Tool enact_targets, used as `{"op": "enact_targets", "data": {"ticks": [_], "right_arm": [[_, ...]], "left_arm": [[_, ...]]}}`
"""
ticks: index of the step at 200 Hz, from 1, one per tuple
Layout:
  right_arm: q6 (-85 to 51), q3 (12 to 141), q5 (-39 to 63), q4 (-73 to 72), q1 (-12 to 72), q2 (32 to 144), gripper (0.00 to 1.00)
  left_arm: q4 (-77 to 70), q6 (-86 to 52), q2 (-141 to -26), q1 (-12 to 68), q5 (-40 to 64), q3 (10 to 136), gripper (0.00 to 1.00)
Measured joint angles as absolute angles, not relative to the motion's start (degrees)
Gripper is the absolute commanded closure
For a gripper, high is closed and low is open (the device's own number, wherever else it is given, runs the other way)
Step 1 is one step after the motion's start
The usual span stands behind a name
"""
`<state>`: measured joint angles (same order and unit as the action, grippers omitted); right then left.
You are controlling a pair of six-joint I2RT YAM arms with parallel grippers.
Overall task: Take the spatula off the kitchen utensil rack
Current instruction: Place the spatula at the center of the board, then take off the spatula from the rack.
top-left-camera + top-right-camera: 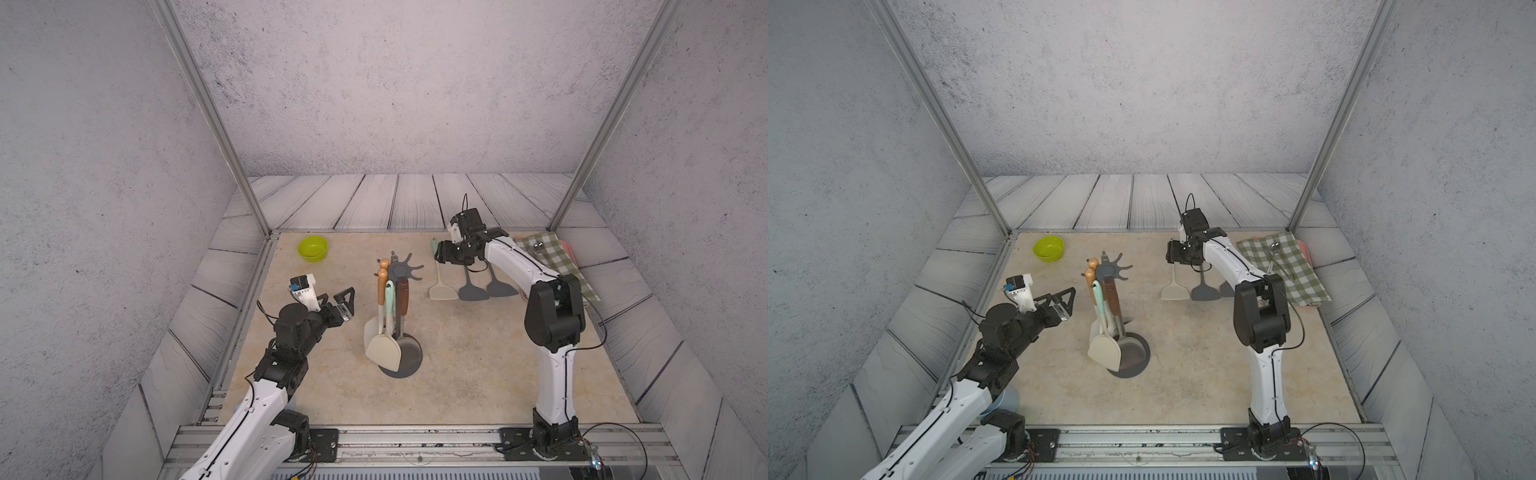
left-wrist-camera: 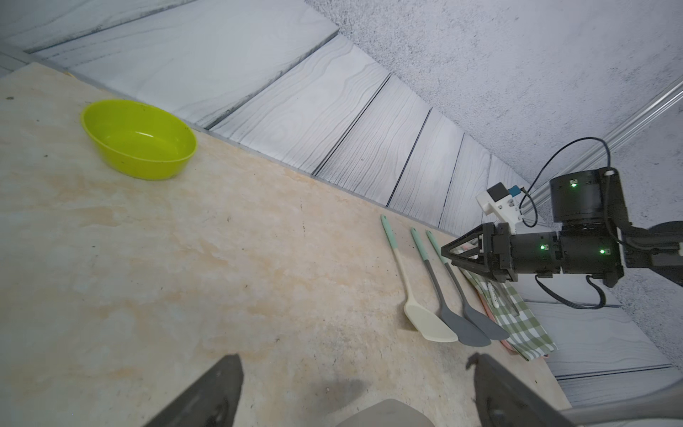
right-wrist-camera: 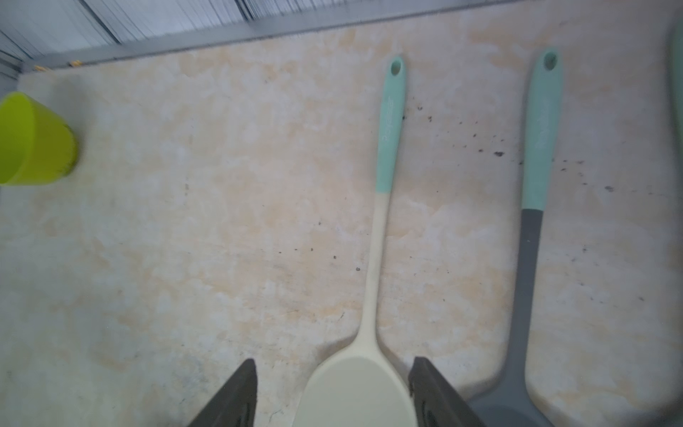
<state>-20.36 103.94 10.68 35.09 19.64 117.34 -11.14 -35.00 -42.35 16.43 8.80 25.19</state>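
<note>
Nearest us, the beige stone-look tabletop [image 1: 457, 395] lies bare from the front rail up to the rack, so there's plenty of room here. Over the table's left edge we see the left gripper [image 1: 347, 306] hovering, fingers spread wide and empty, aimed at the rack with a clear gap between them. In the centre, the dark grey kitchen utensil rack [image 1: 401, 271] stands upright on its round base, a cluster of utensils hanging on its near-left prongs. Further back, to its right, the cream silicone spatula with the mint handle [image 1: 442, 291] lies flat on the table, just beside two dark grey spatulas [image 1: 473, 293]. The right gripper [image 1: 439, 254] hangs over it, fingers [image 3: 236, 395] apart, clamping nothing. Beyond sit a lime-green plastic bowl [image 1: 313, 248] by the back-left corner and a green checked cloth [image 1: 557, 266] on the right edge
</note>
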Motion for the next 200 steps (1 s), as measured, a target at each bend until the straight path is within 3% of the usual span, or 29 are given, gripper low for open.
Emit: {"op": "enact_targets", "data": {"ticks": [60, 79, 142, 168, 200], "right_arm": [[-20.40, 85.91, 10.13, 30.11, 19.64, 95.85, 0.11], [-20.95, 80.40, 10.15, 29.30, 19.64, 90.08, 0.00], [-24.25, 62.43, 6.52, 22.59, 19.64, 73.63, 0.01], [-23.44, 54.24, 11.09, 14.44, 19.55, 67.81, 0.00], [-23.18, 48.14, 19.40, 4.78, 19.53, 66.06, 0.09]], "left_arm": [[-10.92, -35.64, -32.56, 17.85, 7.94, 23.79, 0.01], [-10.70, -36.03, -30.74, 18.26, 7.73, 23.35, 0.01], [-9.61, -36.88, -27.88, 19.55, 7.94, 23.05, 0.01], [-7.49, -35.48, -26.83, 19.90, 7.77, 21.63, 0.01], [-5.87, -32.36, -26.39, 20.01, 5.65, 19.00, 0.01]]}}
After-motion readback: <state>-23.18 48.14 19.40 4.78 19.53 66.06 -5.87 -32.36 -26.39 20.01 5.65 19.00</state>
